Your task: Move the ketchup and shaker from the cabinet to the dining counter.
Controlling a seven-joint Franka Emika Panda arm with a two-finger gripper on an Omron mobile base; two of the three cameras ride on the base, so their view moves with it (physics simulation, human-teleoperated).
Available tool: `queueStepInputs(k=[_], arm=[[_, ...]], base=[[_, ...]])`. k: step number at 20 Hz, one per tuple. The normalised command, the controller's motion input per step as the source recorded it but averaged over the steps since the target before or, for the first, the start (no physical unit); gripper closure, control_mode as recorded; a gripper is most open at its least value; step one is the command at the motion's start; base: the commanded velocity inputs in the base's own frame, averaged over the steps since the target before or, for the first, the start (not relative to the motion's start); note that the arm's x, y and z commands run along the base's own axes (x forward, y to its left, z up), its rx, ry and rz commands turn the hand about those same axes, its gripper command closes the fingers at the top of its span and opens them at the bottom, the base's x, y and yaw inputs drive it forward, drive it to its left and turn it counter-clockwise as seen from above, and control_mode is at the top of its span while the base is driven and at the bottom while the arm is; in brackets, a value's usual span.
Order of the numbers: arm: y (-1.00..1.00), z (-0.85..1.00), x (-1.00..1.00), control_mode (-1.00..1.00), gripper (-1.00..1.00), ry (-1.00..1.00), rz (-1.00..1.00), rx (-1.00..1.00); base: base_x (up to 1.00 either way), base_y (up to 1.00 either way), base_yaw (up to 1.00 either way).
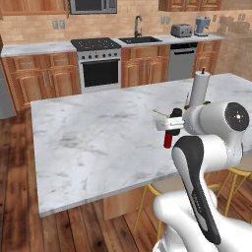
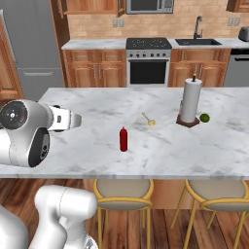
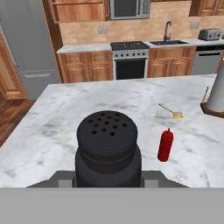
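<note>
The shaker, black with a perforated top, is held upright in the partly open gripper above the near edge of the dining counter. The ketchup stands upright on the marble, near that edge. Farther in, a small yellow-tipped utensil is seen lying flat, with a paper towel roll upright on its holder and a lime just beside its base.
</note>
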Motion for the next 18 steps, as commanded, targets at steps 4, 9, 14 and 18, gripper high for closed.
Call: queueStepInputs(k=[4,9,14,18], arm=[[-0.04,-0.01,0.00,-1.00,1.00,0.01,0.00,0.01],[-0.25,-0.08,0.05,-1.00,1.00,0.01,0.06,0.06],[-0.37,-0.03,0.08,-1.00,1.00,0.00,0.25,0.10],[-0.38,0.00,0.01,-1.00,1.00,-0.01,0.29,0.07]], base=[[-0.02,-0.06,0.00],[0.00,0.00,0.00],[0.00,0.00,0.00],[0.00,0.00,0.00]])
